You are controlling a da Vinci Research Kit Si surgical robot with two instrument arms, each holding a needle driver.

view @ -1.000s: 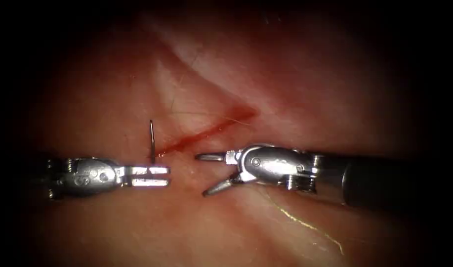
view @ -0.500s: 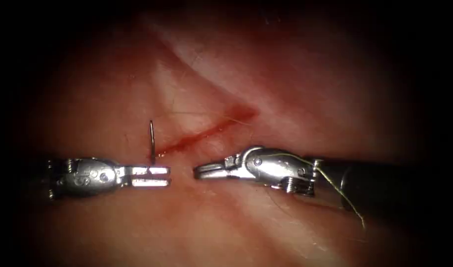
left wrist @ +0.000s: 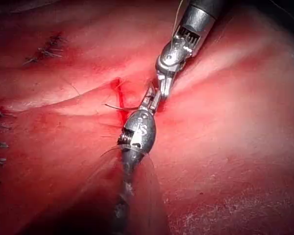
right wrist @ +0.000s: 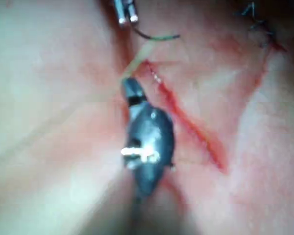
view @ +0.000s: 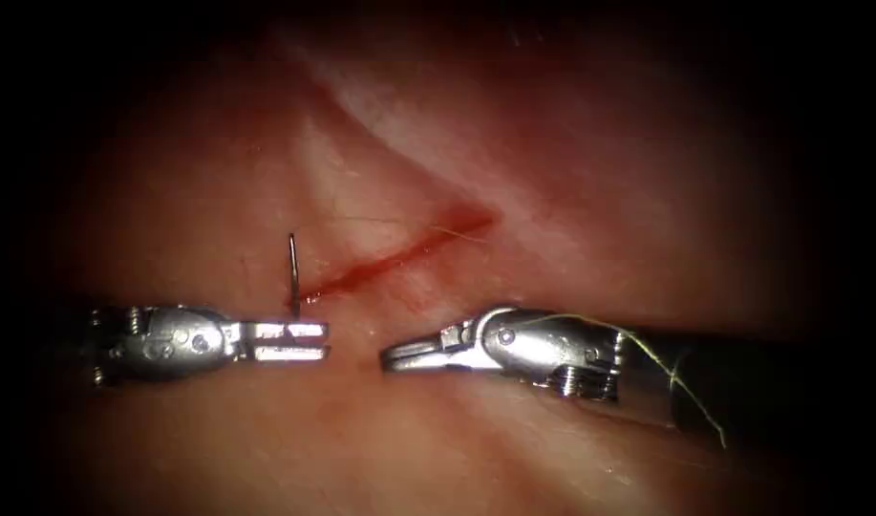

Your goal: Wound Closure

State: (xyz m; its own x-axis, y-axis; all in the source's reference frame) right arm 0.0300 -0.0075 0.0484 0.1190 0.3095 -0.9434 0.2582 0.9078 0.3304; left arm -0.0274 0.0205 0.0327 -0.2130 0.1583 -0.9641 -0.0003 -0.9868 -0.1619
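Observation:
My left tool (view: 309,339) lies left of the cut (view: 399,253), shut on the curved needle (view: 292,268) near one of its ends. The rest of the needle stands up from the jaws beside the cut's left end, and its tip looks free of the tissue. My right tool (view: 392,358) comes in from the right just below the cut, jaws shut, its tip a short gap from the left tool. Pale thread (view: 691,387) drapes over its wrist. In the right wrist view the thread (right wrist: 137,61) runs from the right tool (right wrist: 130,88) up toward the needle (right wrist: 157,37).
Red fluid fills the cut and stains the tissue around it. A pale ridge of tissue (view: 361,105) rises behind the cut. Older dark stitches (left wrist: 44,49) sit further off on the tissue.
The right tool's jaws went from wide open to shut, and it sank slightly. The thread that lay below it now hangs over its wrist. Left tool and needle held still.

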